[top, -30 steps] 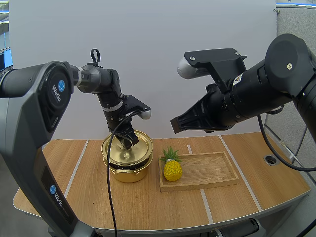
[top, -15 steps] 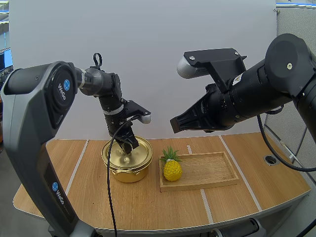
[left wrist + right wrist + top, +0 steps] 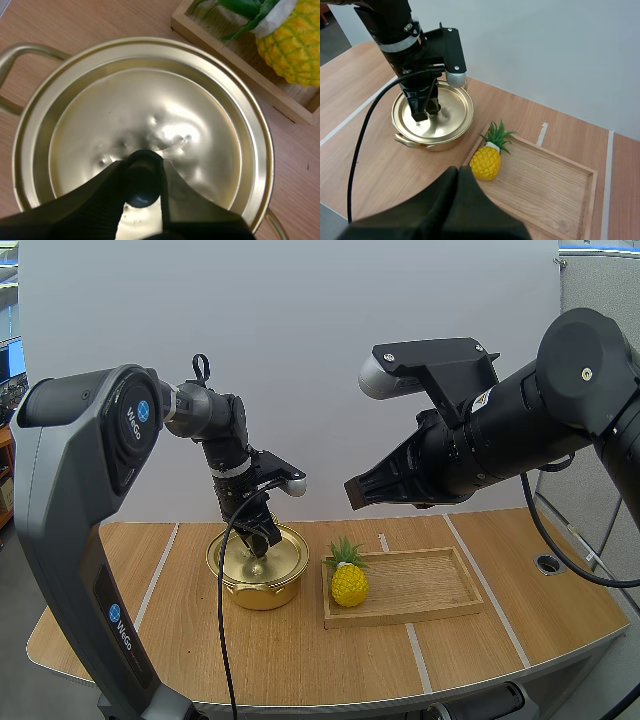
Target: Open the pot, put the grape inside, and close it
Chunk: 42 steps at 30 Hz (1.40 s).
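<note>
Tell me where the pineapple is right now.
In the high view the pineapple lies on its side in the left end of the wooden tray, just right of the gold pot whose lid knob my left gripper pinches.

"WeGo" lettering, twice on the left arm [image 3: 60,490]

bright, even light, soft glare on the gold lid [image 3: 150,100], faint shadow under the pot [image 3: 258,592].

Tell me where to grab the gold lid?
By the black knob in the middle of the lid, straight down from above. The lid lies flat on the rim of the pot; the knob stands up. The left gripper pinches it that way.
</note>
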{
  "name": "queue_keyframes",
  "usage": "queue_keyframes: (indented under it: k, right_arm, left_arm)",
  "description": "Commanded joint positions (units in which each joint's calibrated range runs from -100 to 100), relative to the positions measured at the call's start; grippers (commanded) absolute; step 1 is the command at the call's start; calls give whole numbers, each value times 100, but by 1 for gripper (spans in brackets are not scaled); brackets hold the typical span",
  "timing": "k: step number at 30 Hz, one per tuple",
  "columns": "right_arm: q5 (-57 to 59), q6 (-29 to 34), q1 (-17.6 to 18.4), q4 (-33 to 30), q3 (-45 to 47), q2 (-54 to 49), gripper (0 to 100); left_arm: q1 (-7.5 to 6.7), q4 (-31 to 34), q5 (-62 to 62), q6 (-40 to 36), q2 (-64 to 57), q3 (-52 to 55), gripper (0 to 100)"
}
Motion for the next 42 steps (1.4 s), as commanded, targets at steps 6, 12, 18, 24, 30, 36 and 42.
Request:
queue_keyframes:
  k: [6, 12, 18, 24, 30, 36, 42]
  right_arm:
    - [2, -9, -17, 18, 22, -64, 0]
    - [2, 1, -17, 18, 22, -64, 0]
    - [2, 38, -17, -133, 22, -64, 0]
    - [2, 128, -17, -204, 22, -64, 0]
    - [2, 126, -17, -193, 22, -64, 0]
    - [2, 126, -17, -181, 22, -64, 0]
    - [2, 126, -17, -153, 22, -64, 0]
  left_arm:
    - [-4, -136, 249, 22, 12, 20, 0]
    - [-4, -136, 281, 22, 12, 20, 0]
    - [-4, -136, 281, 22, 12, 20, 0]
    - [-4, -136, 281, 22, 12, 20, 0]
    - [-4, -317, 433, 67, 12, 20, 0]
    - [-4, -395, 494, 94, 12, 20, 0]
    - [-4, -395, 604, 94, 12, 20, 0]
